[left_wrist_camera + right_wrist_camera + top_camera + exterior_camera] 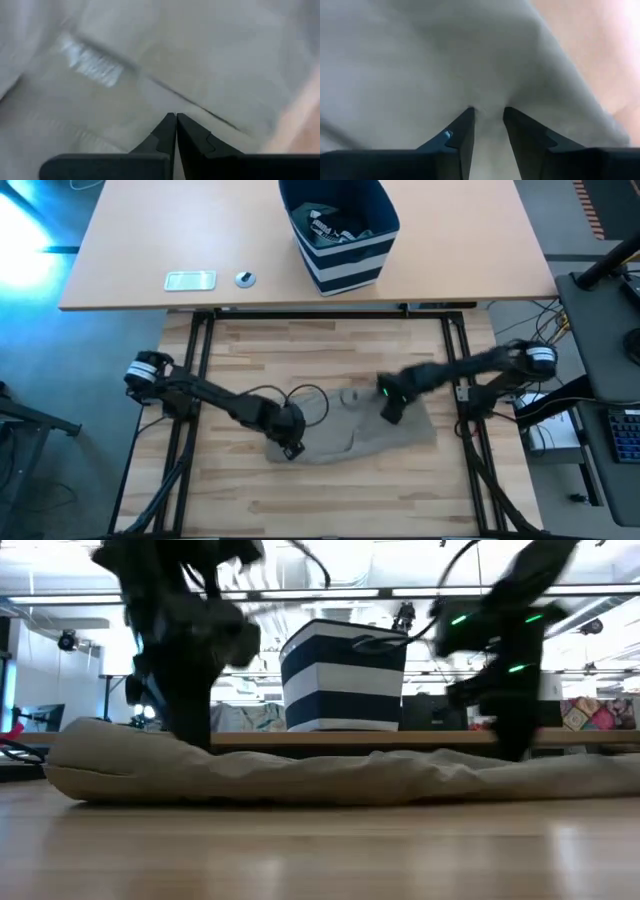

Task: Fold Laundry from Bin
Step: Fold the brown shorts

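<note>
A beige garment (370,430) lies spread flat on the wooden table, and it shows as a low ridge in the low view (330,775). My left gripper (292,448) is shut and points down at the garment's left edge; the left wrist view shows beige cloth with a pale label (90,62) beyond its fingertips (176,117). My right gripper (388,415) points down over the garment's right part, its fingers apart (489,112). The navy striped bin (340,230) stands on the far desk with small grey pieces inside. My left gripper comes at the beige cloth from above near its left edge. No cloth shows between the shut fingers, and whether the tips touch it cannot be told. My right gripper's fingertips (470,112) stand on the garment's top surface from above. A small pucker of cloth (489,107) rises between them while the rest lies flat on the table.
A small white flat device (190,280) and a small round thing (245,278) lie on the far desk left of the bin (345,680). Bare wood (330,505) shows near the table's front edge and to the left of the garment.
</note>
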`<state>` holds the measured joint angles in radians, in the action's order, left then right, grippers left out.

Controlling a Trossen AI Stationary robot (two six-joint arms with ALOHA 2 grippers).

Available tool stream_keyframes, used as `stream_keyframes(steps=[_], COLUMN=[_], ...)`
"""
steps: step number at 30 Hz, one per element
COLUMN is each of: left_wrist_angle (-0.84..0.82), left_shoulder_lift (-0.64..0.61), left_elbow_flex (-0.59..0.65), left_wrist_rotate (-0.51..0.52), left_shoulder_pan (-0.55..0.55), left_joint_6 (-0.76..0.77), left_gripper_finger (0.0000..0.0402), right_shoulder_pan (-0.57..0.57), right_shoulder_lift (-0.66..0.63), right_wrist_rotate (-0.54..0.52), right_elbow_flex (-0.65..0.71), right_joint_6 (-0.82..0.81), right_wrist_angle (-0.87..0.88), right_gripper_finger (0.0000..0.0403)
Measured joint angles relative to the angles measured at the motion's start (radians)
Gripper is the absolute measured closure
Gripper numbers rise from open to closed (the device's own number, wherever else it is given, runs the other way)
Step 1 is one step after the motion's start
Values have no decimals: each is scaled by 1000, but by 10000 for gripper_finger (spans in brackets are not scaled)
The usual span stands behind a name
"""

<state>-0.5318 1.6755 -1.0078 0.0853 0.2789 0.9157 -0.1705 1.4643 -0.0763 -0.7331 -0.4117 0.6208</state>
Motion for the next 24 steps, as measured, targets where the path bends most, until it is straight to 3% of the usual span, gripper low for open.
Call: stream_keyframes(steps=[5,10,14,18,24], left_wrist_angle=[-50,-104,-83,-9,19], left_shoulder_lift=[-79,-165,-174,-145,-91], left_elbow_flex=[-33,10,70,144,219], left_wrist_rotate=[56,22,-57,-140,-157], left_shoulder_pan=[-10,-141,-280,-388,-374], left_joint_6=[-65,-252,-512,-757,-854], left_gripper_finger=[360,287,228,193,187], right_shoulder_pan=[-221,-285,-242,-125,56], right_shoulder_lift=[104,121,83,32,9], right_wrist_rotate=[-39,-36,-21,-14,18], right_elbow_flex=[-222,-448,-524,-516,-522], right_joint_6=[311,389,241,30,-64], right_wrist_angle=[11,115,158,163,182], right_gripper_finger=[276,255,238,234,234])
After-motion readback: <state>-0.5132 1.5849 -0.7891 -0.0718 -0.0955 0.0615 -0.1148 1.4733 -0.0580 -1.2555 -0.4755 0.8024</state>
